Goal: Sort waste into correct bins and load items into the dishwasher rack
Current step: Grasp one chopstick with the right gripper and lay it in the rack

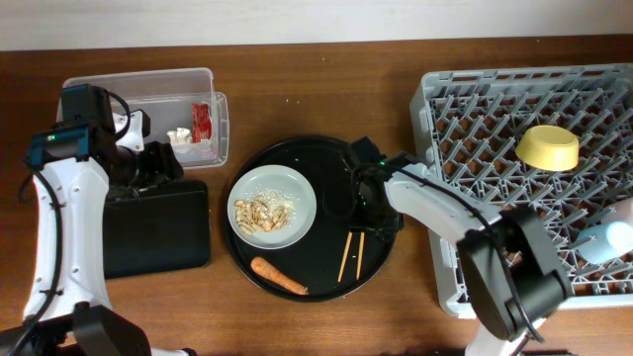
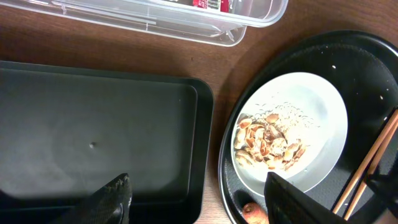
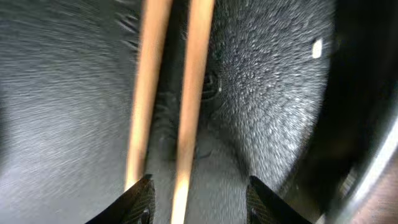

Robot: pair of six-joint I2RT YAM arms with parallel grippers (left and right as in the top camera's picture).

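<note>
The grey plate [image 1: 273, 207] with nut-shell scraps [image 1: 263, 215] sits on the round black tray [image 1: 326, 158], beside the carrot [image 1: 279, 277] and the chopsticks [image 1: 351, 255]. My right gripper [image 1: 358, 201] is open, low over the tray, with the chopsticks [image 3: 168, 99] lying between and ahead of its fingers [image 3: 198, 202]. My left gripper [image 2: 196, 199] is open and empty over the gap between the flat black tray [image 2: 93, 137] and the plate [image 2: 323, 124]. The clear tub [image 1: 148, 87] holds the red wrapper [image 1: 201, 121] and white paper [image 1: 179, 137]. The yellow bowl [image 1: 548, 147] sits in the grey rack [image 1: 465, 129].
A pale blue cup [image 1: 605, 240] lies at the rack's right edge. The rack fills the right side of the table. The clear tub's rim [image 2: 186, 28] shows at the top of the left wrist view. The carrot's end [image 2: 252, 213] shows beside the left gripper's right finger.
</note>
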